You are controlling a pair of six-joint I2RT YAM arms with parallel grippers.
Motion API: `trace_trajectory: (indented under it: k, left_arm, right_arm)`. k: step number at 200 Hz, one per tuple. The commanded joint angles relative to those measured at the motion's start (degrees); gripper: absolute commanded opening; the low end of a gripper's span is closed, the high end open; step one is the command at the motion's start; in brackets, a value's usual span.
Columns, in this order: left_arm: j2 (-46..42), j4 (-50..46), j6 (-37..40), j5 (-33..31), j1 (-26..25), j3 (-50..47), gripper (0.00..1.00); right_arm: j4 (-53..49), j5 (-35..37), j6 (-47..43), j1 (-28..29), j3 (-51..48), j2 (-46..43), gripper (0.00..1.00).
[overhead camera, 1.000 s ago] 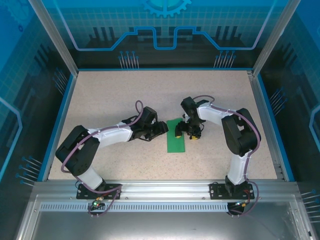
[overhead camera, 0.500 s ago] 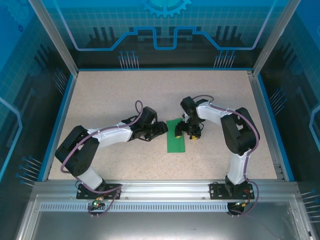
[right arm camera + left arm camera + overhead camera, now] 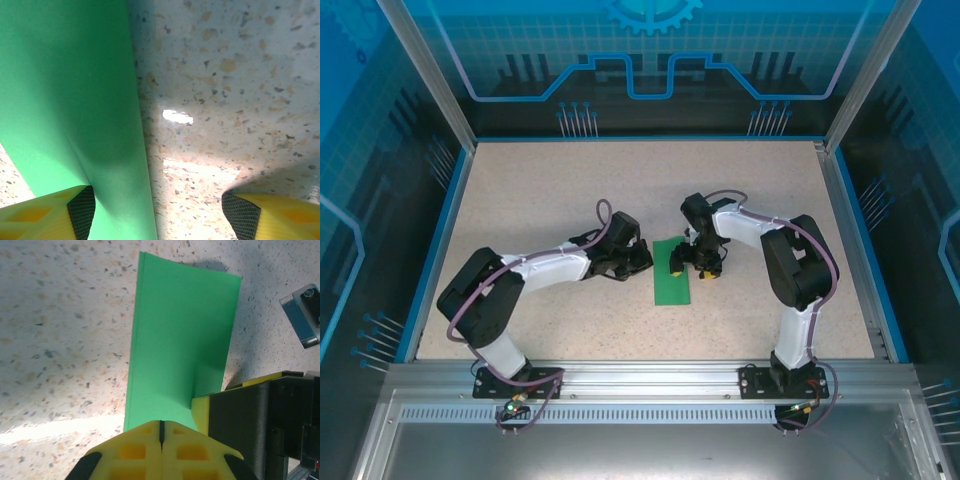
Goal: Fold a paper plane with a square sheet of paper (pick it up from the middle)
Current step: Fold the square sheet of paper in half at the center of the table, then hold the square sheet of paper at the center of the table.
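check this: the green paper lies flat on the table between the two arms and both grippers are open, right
Not quite. The left gripper is shut: the left wrist view shows its yellow fingers pressed together at the paper's edge. The right gripper is open. The rest holds: the green paper lies flat on the table between the two arms.

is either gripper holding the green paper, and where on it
Cannot be told: the left gripper is shut at an edge of the green paper; the right gripper is open, one finger resting on it.
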Motion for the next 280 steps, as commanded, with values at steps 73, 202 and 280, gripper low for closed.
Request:
trace_trajectory:
  k: [73, 202, 280]
  left_arm:
    - [9.88, -1.75, -2.09, 1.82, -2.17, 8.31, 0.00]
    - [14.85, -2.73, -3.62, 1.07, -2.32, 6.28, 0.00]
    - [14.60, -3.44, -3.04, 0.16, -2.34, 4.73, 0.00]
  right_arm:
    - [6.03, 5.35, -1.44, 0.32, -4.51, 7.21, 0.76]
    - [6.38, 4.08, -1.36, 0.27, -4.39, 6.41, 0.76]
    - [16.50, -15.37, -2.74, -8.87, -7.99, -11.96, 0.73]
